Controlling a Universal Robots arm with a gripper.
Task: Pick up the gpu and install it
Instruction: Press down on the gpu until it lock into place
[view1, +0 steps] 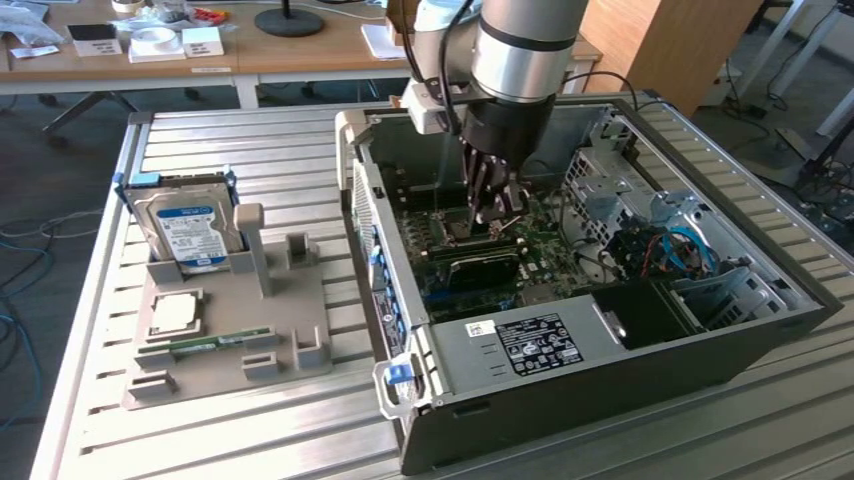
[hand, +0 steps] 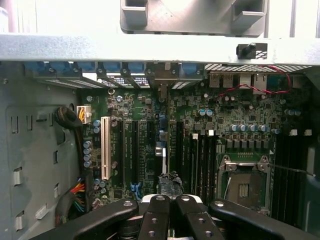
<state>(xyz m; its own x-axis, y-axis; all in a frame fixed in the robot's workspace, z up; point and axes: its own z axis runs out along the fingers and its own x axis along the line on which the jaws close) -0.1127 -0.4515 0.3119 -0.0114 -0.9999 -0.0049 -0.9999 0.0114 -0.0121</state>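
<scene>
Exterior view: the black-fingered robot gripper (view1: 501, 222) reaches down into the open dark-grey computer case (view1: 587, 340), over the green motherboard (view1: 541, 250).
Gripper: the fingers are pressed together. Their tips sit at the upper edge of the card, and I cannot tell whether they pinch it or only bear on it.
Task thing: the thin green gpu card with black cooler (view1: 474, 268) stands on edge on the board, at six o'clock from the fingertips.
Wrist view: the gripper (hand: 169, 199) looks along the row of long black expansion slots (hand: 135, 145), with a dark lump just beyond the tips, probably the cooler seen end-on.
Tray: the grey plastic parts tray (view1: 227, 345) lies at nine o'clock from the case. It holds the silver hard drive with blue-white label (view1: 187, 230) and the narrow green memory stick (view1: 200, 343), and its upright card holder (view1: 287, 258) stands vacant.
Step in hand: by my reading the pick-up is done and the installing is under way.
What the seating calls for: probably the card's contact edge square over one slot and a straight, even push. A tilt could jam it.
</scene>
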